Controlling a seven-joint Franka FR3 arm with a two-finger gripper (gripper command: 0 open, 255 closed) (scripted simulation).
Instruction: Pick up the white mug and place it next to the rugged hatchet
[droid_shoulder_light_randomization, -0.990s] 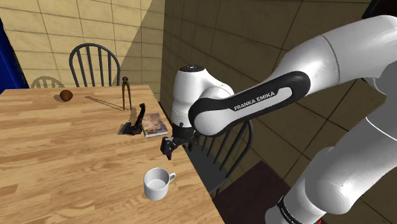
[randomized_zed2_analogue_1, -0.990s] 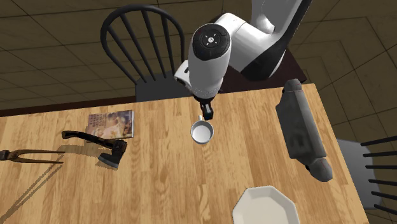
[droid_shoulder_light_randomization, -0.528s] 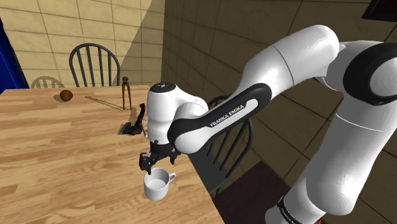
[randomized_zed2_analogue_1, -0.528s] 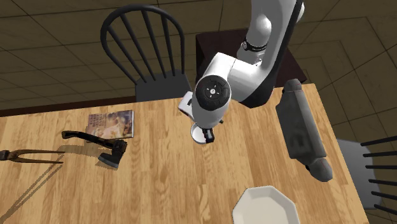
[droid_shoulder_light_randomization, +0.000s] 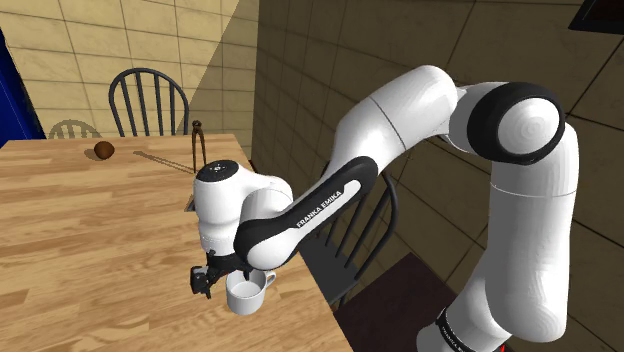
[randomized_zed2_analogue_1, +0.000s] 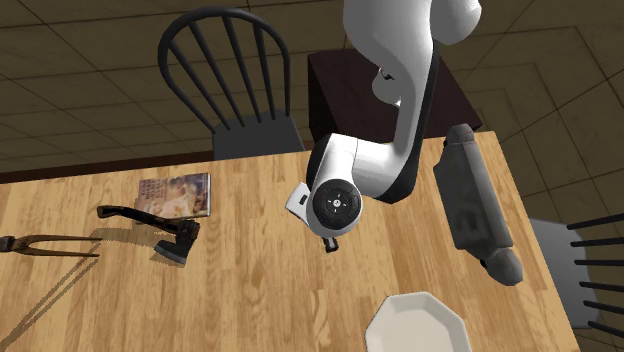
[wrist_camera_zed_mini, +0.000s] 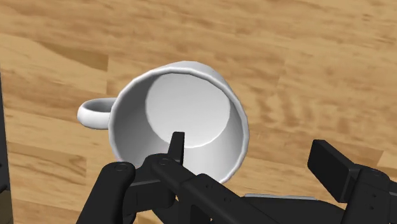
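Observation:
The white mug (wrist_camera_zed_mini: 184, 114) stands upright on the wooden table (wrist_camera_zed_mini: 305, 57), its handle (wrist_camera_zed_mini: 95, 113) pointing away from the fingers' side. My gripper (wrist_camera_zed_mini: 254, 159) is open and low over it: one black finger (wrist_camera_zed_mini: 175, 149) reaches inside the cup and the other (wrist_camera_zed_mini: 337, 168) stands outside its wall, neither pressing on it. From the shoulder view the mug (droid_shoulder_light_randomization: 248, 294) sits near the table's front corner under the hand, with the gripper (droid_shoulder_light_randomization: 212, 280) at its left rim. The hatchet (randomized_zed2_analogue_1: 150, 228), dark head and dark handle, lies flat well to the left in the second exterior view.
A small book (randomized_zed2_analogue_1: 175, 192) lies just beyond the hatchet, and brown tongs (randomized_zed2_analogue_1: 30, 245) at the table's left edge. A long grey object (randomized_zed2_analogue_1: 475, 200) and a white plate (randomized_zed2_analogue_1: 415, 325) lie on the other side. Chairs (randomized_zed2_analogue_1: 235, 70) stand around; a brown ball (droid_shoulder_light_randomization: 103, 150) rests far off.
The hand has swung from the table edge beside the mug in over it and come down, so that its open fingers now straddle the mug's wall.

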